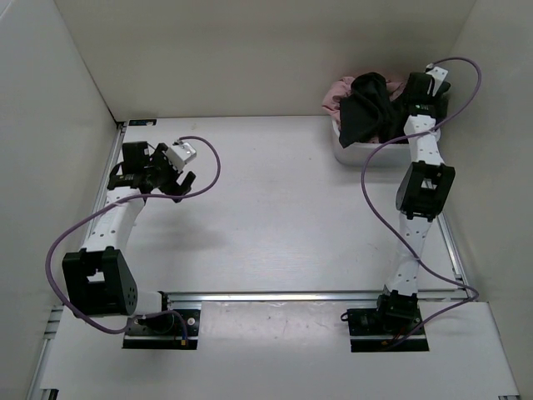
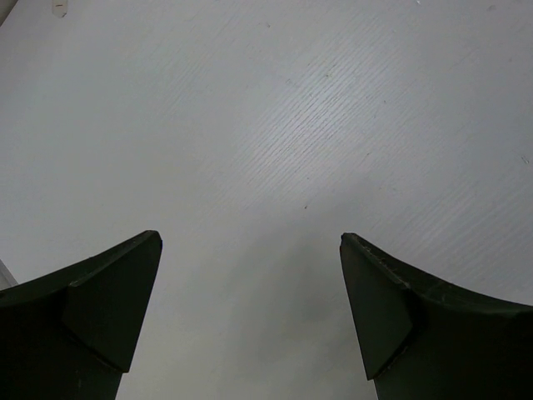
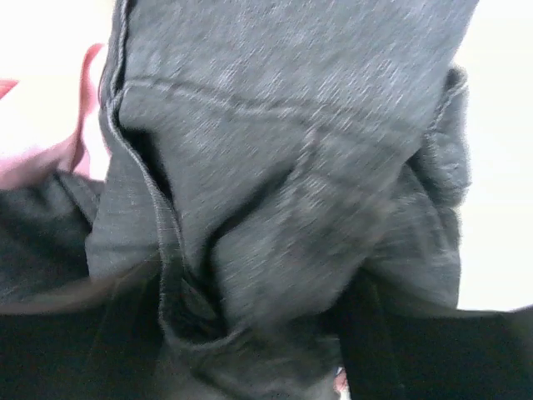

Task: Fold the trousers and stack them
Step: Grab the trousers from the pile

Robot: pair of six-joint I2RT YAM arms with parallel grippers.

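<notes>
table (image 1: 275,208): white, bare centre | white bin (image 1: 366,153): far right corner

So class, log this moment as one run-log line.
left claw: open, over bare table | right claw: at bin, in trousers | fold: not begun

Trousers (image 1: 366,112) heaped in a bin (image 1: 360,153) at upper right of the worktop (image 1: 275,217) — another garment (image 1: 340,90) behind them, left arm's gripper (image 1: 181,179) at left — over bare worktop.

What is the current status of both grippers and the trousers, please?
Left gripper open over bare table. Right gripper at the bin, state unclear. Black trousers bunched there with pink garment.
</notes>
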